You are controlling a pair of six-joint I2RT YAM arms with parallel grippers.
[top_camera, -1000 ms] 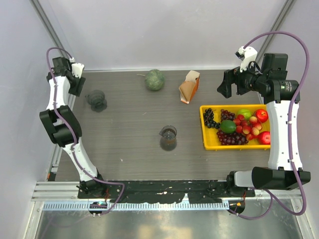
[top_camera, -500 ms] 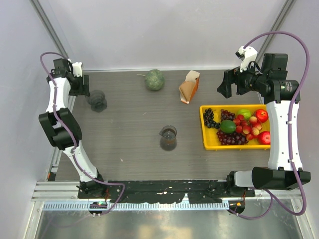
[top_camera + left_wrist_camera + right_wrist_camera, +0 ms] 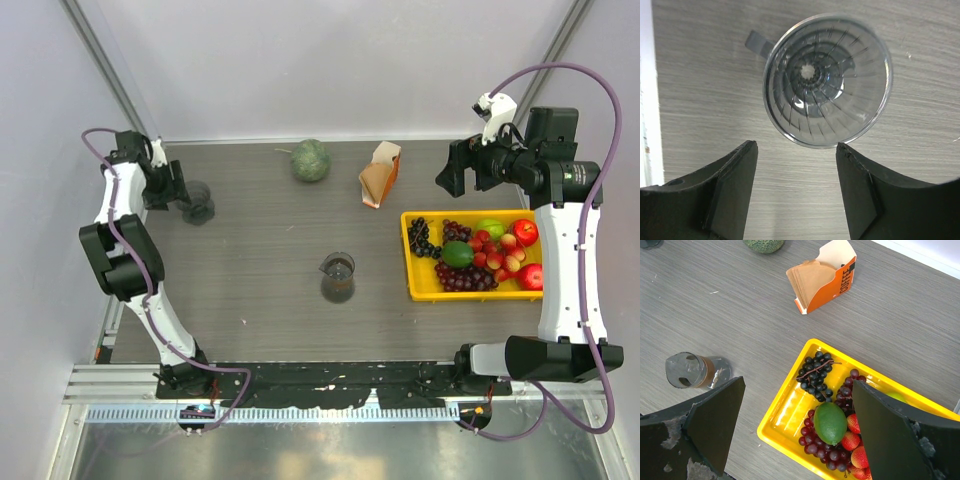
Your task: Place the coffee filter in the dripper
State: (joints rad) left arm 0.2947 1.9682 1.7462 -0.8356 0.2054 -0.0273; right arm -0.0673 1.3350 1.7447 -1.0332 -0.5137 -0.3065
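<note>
The dripper [image 3: 197,203], a smoky see-through cone with a small side handle, stands upright at the table's far left. In the left wrist view the dripper [image 3: 827,80] is seen from above with nothing inside it. My left gripper [image 3: 172,184] hovers just left of it, open; in its own view the left gripper [image 3: 796,147] has only bare table between the fingers, short of the rim. My right gripper [image 3: 455,170] hangs open and high at the far right; seen from its wrist, the right gripper [image 3: 799,382] is empty. The coffee filters are in view, in a white-orange pack.
A white-orange pack of brown papers [image 3: 380,172] [image 3: 822,277] stands at the back centre-right, beside a green melon [image 3: 310,160]. A glass jug [image 3: 338,276] [image 3: 690,371] sits mid-table. A yellow tray [image 3: 408,262] [image 3: 771,427] of fruit lies on the right.
My left gripper has swung down from the back left corner toward the dripper and now sits right beside it. The right arm has not moved.
</note>
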